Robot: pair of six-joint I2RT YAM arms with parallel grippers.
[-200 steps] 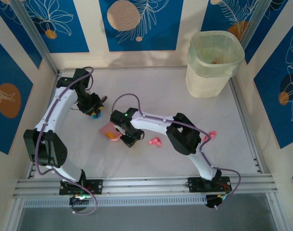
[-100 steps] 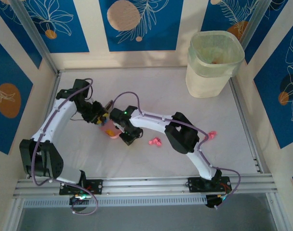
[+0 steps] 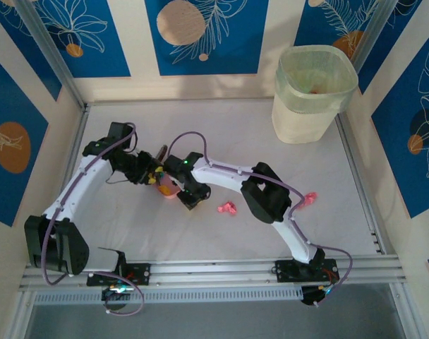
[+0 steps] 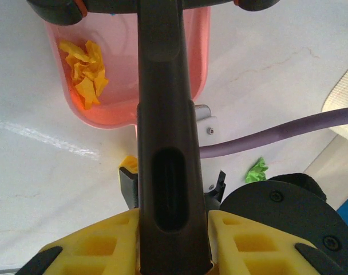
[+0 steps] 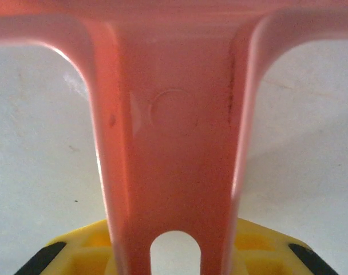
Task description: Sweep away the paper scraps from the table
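White bench (image 3: 271, 169) with metal rails, blue-and-cream patterned walls (image 3: 200, 35) on three sides, pale see-through bin (image 3: 312, 95) at the back right corner.

Left tool (image 3: 145, 171) sits left of centre, pinching the black brush (image 4: 165, 114) by its handle. In the left wrist view the yellow fingers (image 4: 88, 246) press on both sides of the handle. The brush reaches out over the pink dustpan (image 3: 165, 188).

Right tool (image 3: 191, 196) is just beside it, clamped on the dustpan handle. In the right wrist view the handle runs down between the yellow pads (image 5: 76, 246). The dustpan lies between the two tools.

Paper scraps (image 3: 227, 207): one pink on bare bench just right of the right tool. A second pink one (image 3: 310, 198) is farther right, next to the right arm. An orange-yellow crumpled one (image 4: 85, 69) lies inside the dustpan, near its rounded wall. A green one (image 4: 256, 170) is on the bench below the purple cable (image 4: 277, 137). A reddish bit shows inside the bin, too small to tell what it is.
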